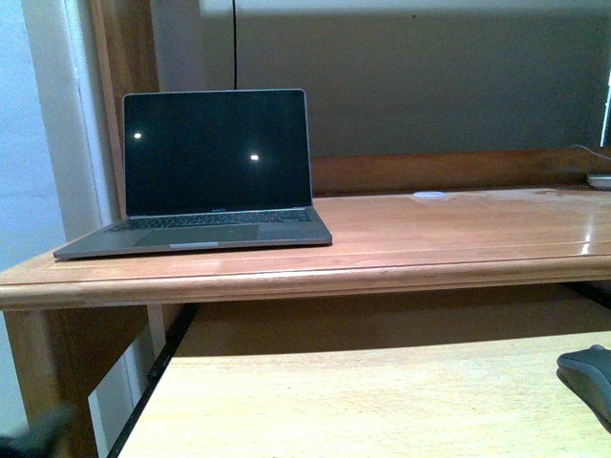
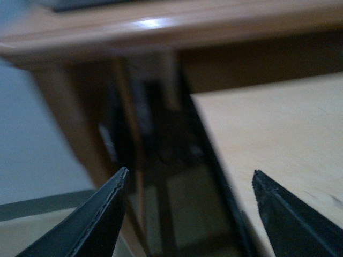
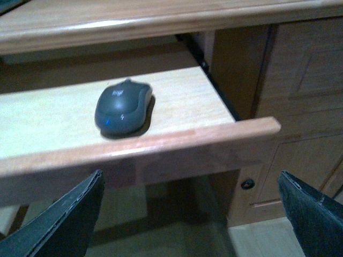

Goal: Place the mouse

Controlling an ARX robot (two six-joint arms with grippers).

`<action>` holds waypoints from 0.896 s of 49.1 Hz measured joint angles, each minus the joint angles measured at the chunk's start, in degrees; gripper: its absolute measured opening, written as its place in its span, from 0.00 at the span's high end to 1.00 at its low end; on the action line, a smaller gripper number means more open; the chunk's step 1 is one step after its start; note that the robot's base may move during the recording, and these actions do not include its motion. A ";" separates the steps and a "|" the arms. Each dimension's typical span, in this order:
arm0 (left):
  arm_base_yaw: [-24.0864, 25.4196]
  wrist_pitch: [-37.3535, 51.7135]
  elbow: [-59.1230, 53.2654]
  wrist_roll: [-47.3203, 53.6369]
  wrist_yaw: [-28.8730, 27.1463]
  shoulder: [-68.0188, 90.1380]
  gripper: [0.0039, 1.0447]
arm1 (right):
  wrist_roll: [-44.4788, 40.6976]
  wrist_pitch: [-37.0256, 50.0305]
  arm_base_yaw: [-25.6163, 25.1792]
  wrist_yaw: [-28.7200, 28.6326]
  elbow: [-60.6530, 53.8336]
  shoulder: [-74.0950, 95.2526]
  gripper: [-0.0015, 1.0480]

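The grey, dome-shaped mouse (image 3: 122, 106) lies on the light wooden pull-out tray (image 3: 187, 96) under the desk top, near the tray's right end. It also shows at the right edge of the front view (image 1: 587, 380). My right gripper (image 3: 190, 176) is open and empty, short of the tray's front rail and apart from the mouse. My left gripper (image 2: 190, 171) is open and empty at the tray's left end (image 2: 278, 139), facing the dark gap beside the desk leg. It shows only as a dark blur in the front view (image 1: 38, 434).
An open laptop (image 1: 215, 172) with a dark screen stands on the left of the desk top (image 1: 458, 239). A flat white gadget (image 1: 430, 195) lies near the back, another (image 1: 600, 179) at the far right. A cabinet door (image 3: 300, 107) stands right of the tray.
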 joint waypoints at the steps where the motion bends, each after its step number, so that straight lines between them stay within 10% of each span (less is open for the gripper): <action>1: 0.61 3.34 -1.11 -0.33 -1.75 -0.37 0.38 | 0.26 1.40 -0.79 -0.57 1.16 2.32 0.07; 21: 8.87 0.17 -10.21 -2.34 2.69 -16.90 0.98 | -0.31 13.60 -5.33 -8.46 25.77 39.98 0.07; 44: 17.18 -15.61 -13.55 -2.47 12.02 -36.24 0.98 | -13.16 5.33 5.22 -8.61 36.09 55.67 0.07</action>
